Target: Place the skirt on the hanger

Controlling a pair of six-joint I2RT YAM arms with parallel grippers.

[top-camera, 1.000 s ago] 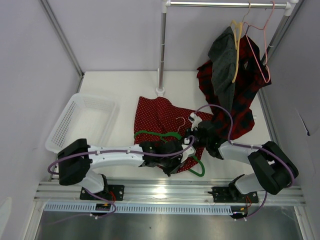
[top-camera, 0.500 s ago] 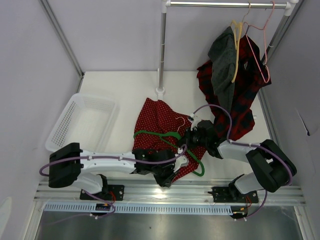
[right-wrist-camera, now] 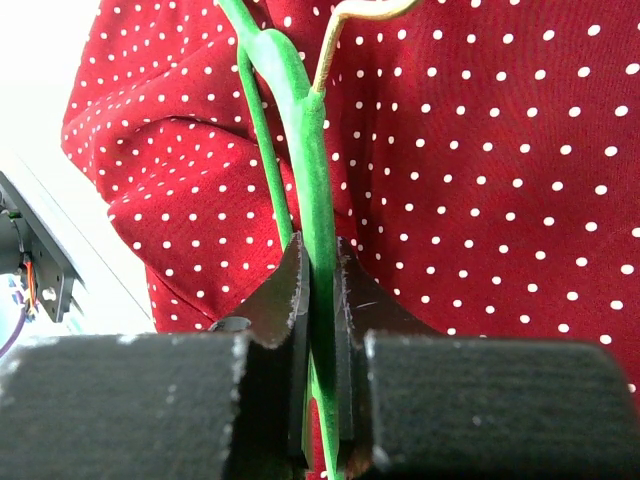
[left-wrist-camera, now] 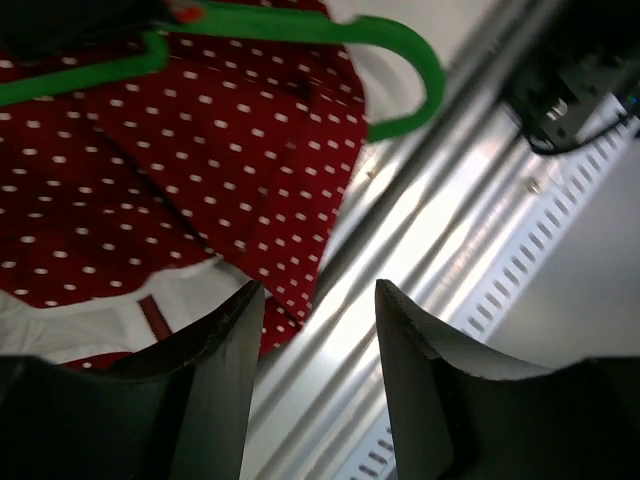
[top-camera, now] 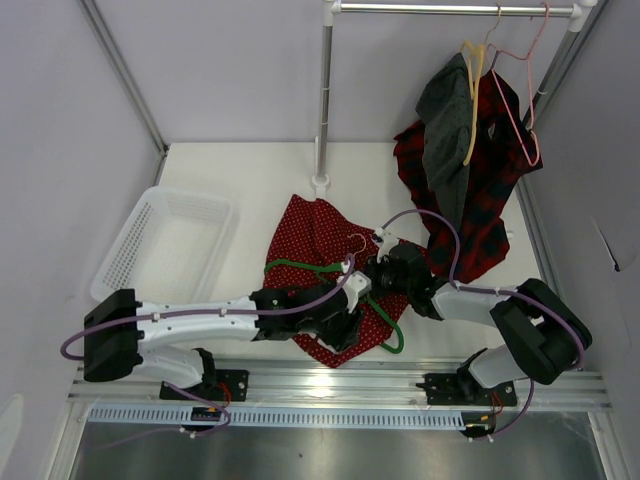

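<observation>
The left arm is stretched out further than half a second ago, its shoulder end swung out to the left. The left gripper (top-camera: pixel 340 325) has pushed up over the near part of the skirt (top-camera: pixel 312 232), closer to the right gripper (top-camera: pixel 378 278). From the left wrist, its fingers (left-wrist-camera: pixel 215 380) are spread wide with nothing between them. Past them lie the skirt's near corner, the rail (left-wrist-camera: pixel 440 220), and the end of the hanger's green arm curling off the cloth's edge.

The right gripper has barely shifted and is pinched tight on the hanger (top-camera: pixel 300 265). Its wrist view shows the green bar squeezed between the pads, polka-dot cloth behind.

The skirt still lies spread on the table (top-camera: pixel 250 170) in front of the rack pole (top-camera: pixel 323 100), its near hem bunched a little differently under the left gripper. The hanger lies across the skirt, its hook toward the rack. The basket (top-camera: pixel 165 240) hasn't moved.
</observation>
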